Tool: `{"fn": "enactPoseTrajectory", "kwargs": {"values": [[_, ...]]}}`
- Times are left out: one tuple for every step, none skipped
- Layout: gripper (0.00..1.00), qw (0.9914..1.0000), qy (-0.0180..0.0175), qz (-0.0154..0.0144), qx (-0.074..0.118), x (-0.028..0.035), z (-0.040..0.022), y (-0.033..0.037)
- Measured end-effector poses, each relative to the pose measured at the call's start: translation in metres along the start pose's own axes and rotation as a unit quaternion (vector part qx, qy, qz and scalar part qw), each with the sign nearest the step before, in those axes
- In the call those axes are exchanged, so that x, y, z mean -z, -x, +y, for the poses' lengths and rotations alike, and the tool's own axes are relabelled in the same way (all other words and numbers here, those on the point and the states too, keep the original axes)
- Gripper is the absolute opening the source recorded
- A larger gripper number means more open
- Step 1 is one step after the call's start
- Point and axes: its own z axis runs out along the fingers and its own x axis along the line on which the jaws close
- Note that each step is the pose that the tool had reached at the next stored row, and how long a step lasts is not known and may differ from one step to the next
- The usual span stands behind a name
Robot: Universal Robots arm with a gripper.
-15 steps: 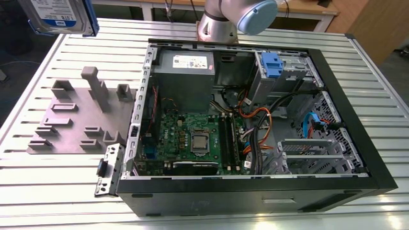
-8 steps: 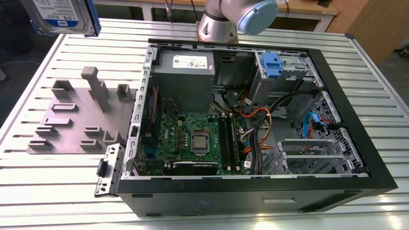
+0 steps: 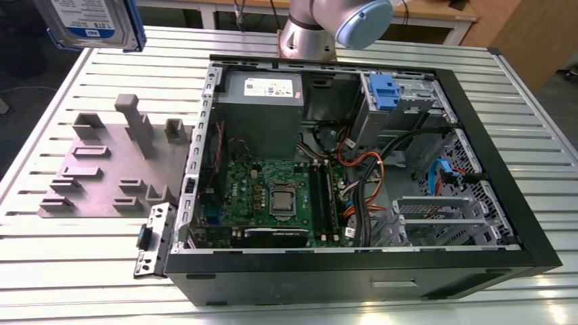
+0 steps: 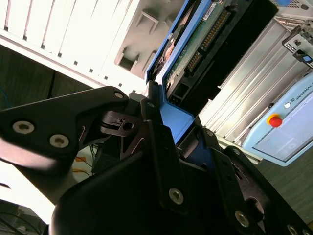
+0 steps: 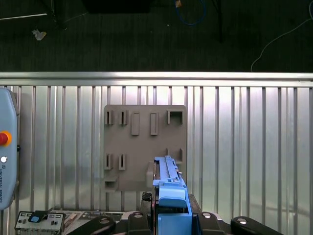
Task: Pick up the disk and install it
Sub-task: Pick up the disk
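The disk [image 3: 91, 24] hangs high above the table at the exterior view's far left, its white-and-blue label facing the camera and blue rails on its sides. In the second wrist view my gripper [image 4: 178, 128] is shut on the disk [image 4: 195, 44], with black fingers [image 4: 154, 132] pressed against its blue rail and the green circuit board and connector showing beyond. The first wrist view looks down the disk's blue edge [image 5: 170, 191] between my gripper's fingers [image 5: 171, 223], straight above the grey slotted holder [image 5: 144, 147].
An open computer case [image 3: 532, 223] lies on the slatted metal table [image 3: 81, 271], with motherboard, cables and a drive bay holding a blue clip [image 3: 384, 91]. The grey holder [image 3: 108, 169] sits beside the case. The arm's base [image 3: 312, 30] stands behind. A teach pendant [image 5: 6, 147] lies nearby.
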Motion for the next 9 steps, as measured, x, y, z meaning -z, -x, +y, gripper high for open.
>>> {"fn": "enactPoseTrajectory", "kwargs": {"values": [[0.36, 1.00000, 0.0000, 0.0000, 0.000, 0.0000, -0.0004, 0.0000], [0.36, 1.00000, 0.0000, 0.0000, 0.000, 0.0000, -0.0007, 0.0000], [0.36, 1.00000, 0.0000, 0.0000, 0.000, 0.0001, -0.0012, 0.0000], [0.36, 1.00000, 0.0000, 0.0000, 0.000, 0.0000, -0.0016, 0.0000], [0.36, 1.00000, 0.0000, 0.0000, 0.000, 0.0000, -0.0020, 0.0000], [0.36, 1.00000, 0.0000, 0.0000, 0.000, 0.0000, -0.0024, 0.0000], [0.36, 1.00000, 0.0000, 0.0000, 0.000, 0.0000, -0.0029, 0.0000], [0.36, 1.00000, 0.0000, 0.0000, 0.000, 0.0000, -0.0036, 0.0000], [0.36, 1.00000, 0.0000, 0.0000, 0.000, 0.0000, -0.0040, 0.0000]]}}
